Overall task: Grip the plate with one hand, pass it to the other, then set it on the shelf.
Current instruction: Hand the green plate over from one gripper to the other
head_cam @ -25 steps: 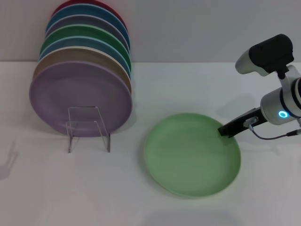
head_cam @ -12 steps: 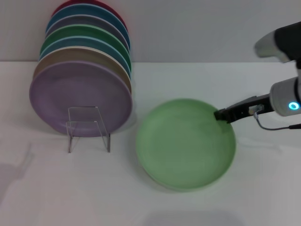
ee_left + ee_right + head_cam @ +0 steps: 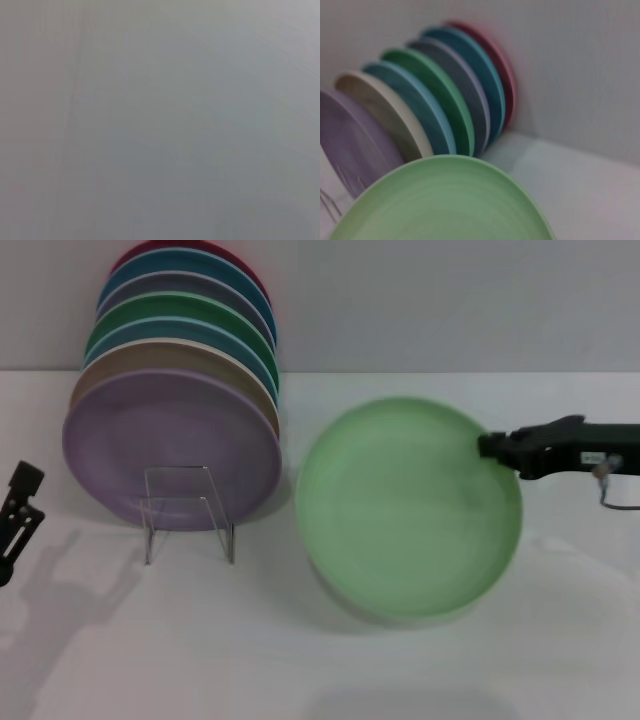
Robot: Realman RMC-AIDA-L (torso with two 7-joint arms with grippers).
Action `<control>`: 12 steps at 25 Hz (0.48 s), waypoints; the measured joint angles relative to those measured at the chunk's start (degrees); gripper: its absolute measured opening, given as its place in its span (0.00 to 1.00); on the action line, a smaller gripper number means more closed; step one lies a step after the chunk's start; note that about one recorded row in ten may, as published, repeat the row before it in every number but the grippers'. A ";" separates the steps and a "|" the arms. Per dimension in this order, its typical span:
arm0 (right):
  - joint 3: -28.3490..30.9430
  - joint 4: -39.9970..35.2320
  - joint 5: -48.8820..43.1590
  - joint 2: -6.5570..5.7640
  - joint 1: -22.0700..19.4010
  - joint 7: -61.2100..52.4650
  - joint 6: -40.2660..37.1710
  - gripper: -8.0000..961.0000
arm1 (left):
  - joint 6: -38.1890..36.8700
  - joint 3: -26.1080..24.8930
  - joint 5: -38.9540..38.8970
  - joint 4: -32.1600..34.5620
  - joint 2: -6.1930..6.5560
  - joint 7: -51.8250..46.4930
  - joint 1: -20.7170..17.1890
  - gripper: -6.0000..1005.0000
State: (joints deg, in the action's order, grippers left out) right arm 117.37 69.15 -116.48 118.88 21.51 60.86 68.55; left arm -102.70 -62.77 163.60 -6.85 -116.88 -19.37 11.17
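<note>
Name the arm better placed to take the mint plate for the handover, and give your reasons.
Left. The right gripper already pinches the plate by its rim, lifted off the table. The left gripper is free at the table's left edge, on the shelf side.

Your right gripper [image 3: 492,448] reaches in level from the right edge, its fingers clamped on the plate [image 3: 405,505] rim. Your left gripper [image 3: 18,510] shows only at the far left edge, low and apart from everything.

Plain grey wall [image 3: 450,300] behind white tabletop [image 3: 200,640]; soft shadows on surface.
</note>
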 joint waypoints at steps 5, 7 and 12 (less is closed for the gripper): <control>3.44 -0.29 8.94 0.00 -3.42 8.99 0.08 0.03 | 2.40 -0.10 0.12 -0.12 0.27 -0.60 1.77 0.82; 4.15 -0.32 10.14 0.05 -4.02 10.41 0.05 0.03 | 3.36 -0.19 0.13 -1.20 0.67 -0.65 2.29 0.82; 4.41 -0.69 11.25 0.18 -4.43 12.31 -0.09 0.03 | 12.74 -1.07 0.27 -12.71 2.51 2.25 0.75 0.82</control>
State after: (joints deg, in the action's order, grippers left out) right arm 121.78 68.46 -105.23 119.06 17.08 73.17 68.46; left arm -89.96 -63.84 163.87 -19.56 -114.37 -17.12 11.92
